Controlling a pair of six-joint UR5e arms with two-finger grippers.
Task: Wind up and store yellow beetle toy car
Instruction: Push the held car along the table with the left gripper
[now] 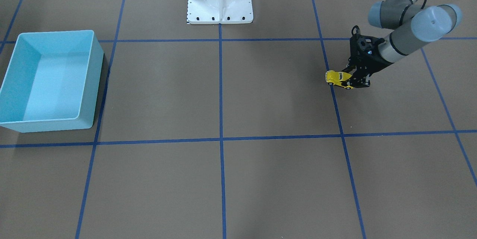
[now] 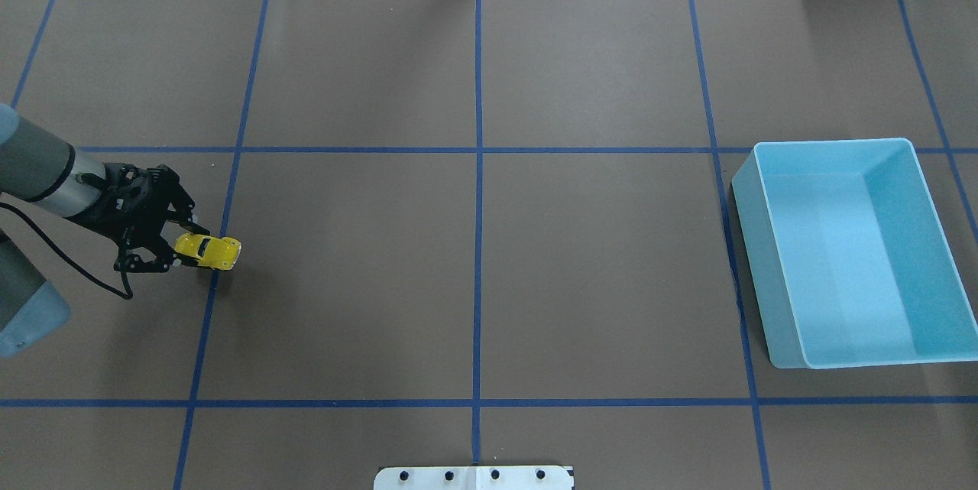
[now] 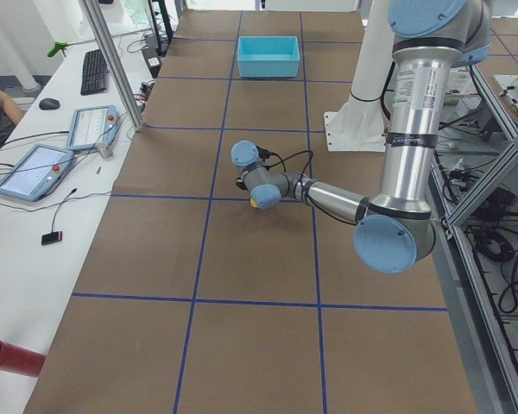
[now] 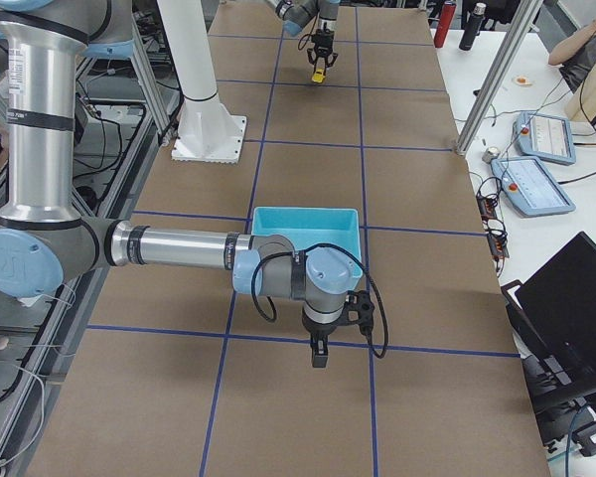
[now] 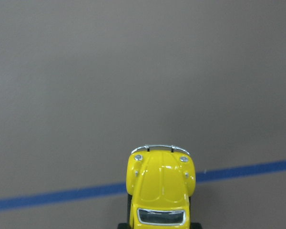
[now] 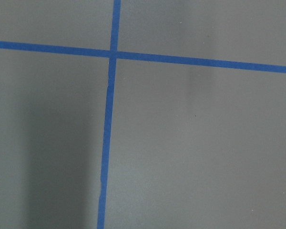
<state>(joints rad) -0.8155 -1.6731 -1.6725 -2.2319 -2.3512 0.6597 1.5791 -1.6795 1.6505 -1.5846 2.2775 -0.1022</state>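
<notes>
currently: left hand (image 2: 180, 249) is clamping yellow beetle toy car (image 2: 214, 251) by the rear, low at counter (image 2: 344, 283); light blue bin (image 2: 756, 276) is standing empty, well apart, storing pending; right hand (image 4: 319, 355): empty, whether open or closed cannot be told.

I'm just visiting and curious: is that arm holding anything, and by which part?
Yes. The left tool grips the yellow toy car by the sides of its rear half, bonnet pointing away from the tool.

Robotics lab: blue-taped grid table (image 2: 596, 261), teach pendants (image 4: 532, 186), aluminium frame posts (image 3: 112, 65), operator desk (image 3: 17, 233).
</notes>
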